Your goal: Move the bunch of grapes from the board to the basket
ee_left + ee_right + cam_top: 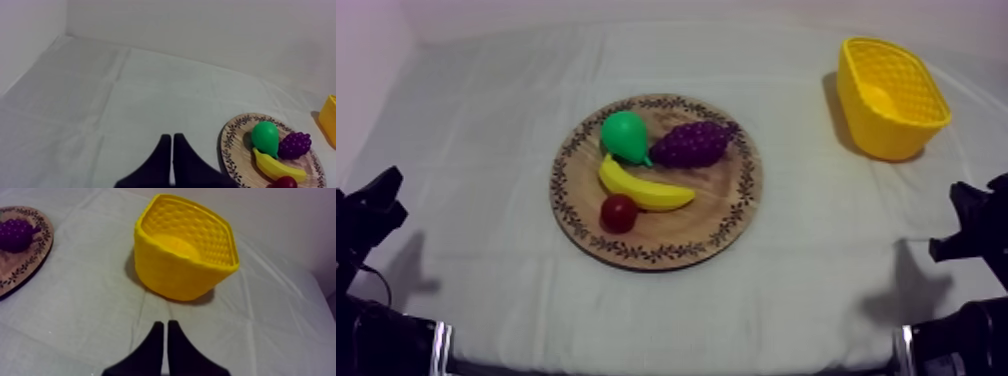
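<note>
From above, the bunch of grapes [693,143] lay on the wooden board's [736,215] far right part, just beside the pear [624,135]. The yellow basket [892,95] stood well apart, far right.

Left wrist view: the left gripper [172,137] was pressed together, empty.

Right wrist view: the right gripper [166,324] was likewise together, facing the basket. It seemed better placed: spread the fingers and descend on the bunch's right end, clear of the pear.

The cloth [486,150] was creased, with a pale wall [200,25] behind.
</note>
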You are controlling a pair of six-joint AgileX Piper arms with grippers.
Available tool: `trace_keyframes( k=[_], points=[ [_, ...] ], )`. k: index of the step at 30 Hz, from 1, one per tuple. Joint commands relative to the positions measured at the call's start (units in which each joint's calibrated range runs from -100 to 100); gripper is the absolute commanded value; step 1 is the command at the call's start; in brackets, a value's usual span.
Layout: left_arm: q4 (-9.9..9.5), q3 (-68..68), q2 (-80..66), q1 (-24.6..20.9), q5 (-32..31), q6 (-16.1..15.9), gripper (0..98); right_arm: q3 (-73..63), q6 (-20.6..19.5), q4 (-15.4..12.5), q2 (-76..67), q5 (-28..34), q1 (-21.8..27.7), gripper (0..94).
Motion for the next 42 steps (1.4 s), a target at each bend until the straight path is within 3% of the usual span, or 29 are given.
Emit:
trace_keyframes(
  k=[1,15,26,42],
  points=[
    [-0.02,0.0,0.0,0.0,0.0,0.0,0.1,0.0,0.4,0.0,0.0,0.0,0.1,0.5],
    [-0.02,0.0,0.0,0.0,0.0,0.0,0.1,-3.3,1.4,0.7,4.3,0.4,-1.4,0.5],
    [-0.02,0.0,0.0,0.0,0.0,0.0,0.1,-12.9,-0.9,3.8,15.5,0.2,-4.1,0.5],
    [-0.02,0.0,0.0,0.0,0.0,0.0,0.1,-33.0,-4.5,7.3,32.0,8.9,-11.2,0.5]
  ],
)
